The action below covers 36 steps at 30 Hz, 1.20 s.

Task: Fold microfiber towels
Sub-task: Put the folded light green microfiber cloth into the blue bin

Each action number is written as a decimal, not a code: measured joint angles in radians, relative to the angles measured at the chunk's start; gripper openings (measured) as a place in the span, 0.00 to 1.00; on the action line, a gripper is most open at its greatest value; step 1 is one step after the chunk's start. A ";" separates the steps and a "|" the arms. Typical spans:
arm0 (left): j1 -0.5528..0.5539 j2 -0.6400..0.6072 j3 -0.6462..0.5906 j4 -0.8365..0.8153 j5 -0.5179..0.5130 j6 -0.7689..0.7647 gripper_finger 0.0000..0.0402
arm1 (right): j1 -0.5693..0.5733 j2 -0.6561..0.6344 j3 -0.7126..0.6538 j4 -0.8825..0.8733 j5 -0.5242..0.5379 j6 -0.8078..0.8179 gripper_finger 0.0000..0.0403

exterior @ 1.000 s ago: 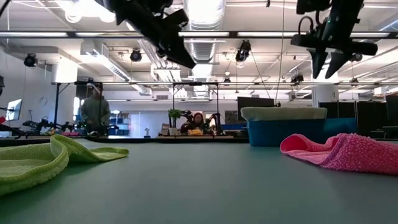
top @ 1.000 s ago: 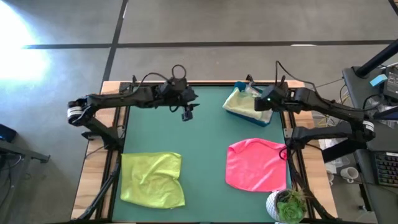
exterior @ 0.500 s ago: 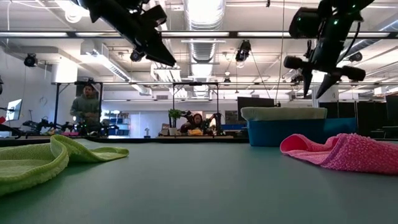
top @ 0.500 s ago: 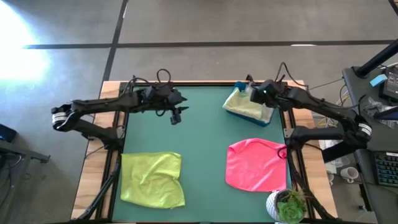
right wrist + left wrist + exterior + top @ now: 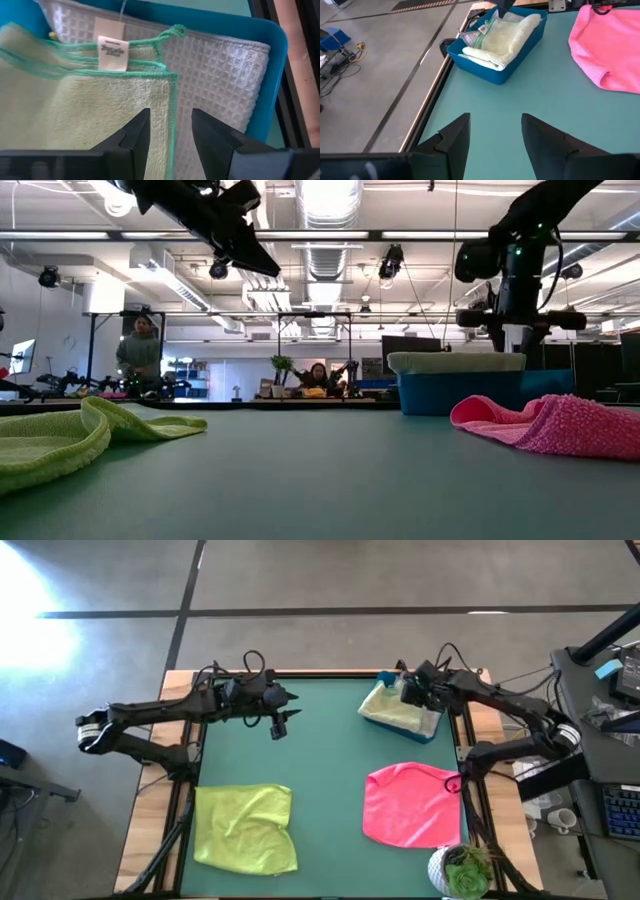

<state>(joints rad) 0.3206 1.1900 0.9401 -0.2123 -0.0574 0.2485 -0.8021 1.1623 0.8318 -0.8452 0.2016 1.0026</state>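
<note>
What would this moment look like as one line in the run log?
right gripper: open over pale green towel in blue bin | left gripper: open, raised, empty

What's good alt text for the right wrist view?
The right gripper, fingers open, hovers just above the blue bin, looking down at a folded pale green towel with a white label. The towel lies on a light grey waffle-weave towel that fills the rest of the bin.

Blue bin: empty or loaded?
Loaded. The blue bin holds a folded pale green towel on a grey waffle cloth; the right gripper hovers open above them.
</note>
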 joint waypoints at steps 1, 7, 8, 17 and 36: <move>0.000 0.000 0.000 0.000 0.000 0.000 0.40 | -0.007 0.007 0.000 0.000 -0.001 -0.007 0.33; 0.013 0.008 0.000 0.045 -0.001 0.004 0.40 | -0.066 0.046 0.000 0.062 -0.052 -0.057 0.33; 0.015 0.013 0.000 0.061 -0.001 0.008 0.40 | -0.077 0.053 0.000 0.081 -0.063 -0.067 0.33; 0.051 0.052 0.008 0.100 -0.002 0.054 0.40 | -0.117 0.137 0.000 0.102 -0.121 -0.105 0.33; 0.112 0.052 0.008 0.101 -0.003 0.054 0.40 | -0.133 0.109 0.000 0.167 -0.124 -0.105 0.33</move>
<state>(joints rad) 0.4328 1.2419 0.9478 -0.1116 -0.0604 0.3023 -0.9349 1.2709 0.8322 -0.6780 0.0776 0.8978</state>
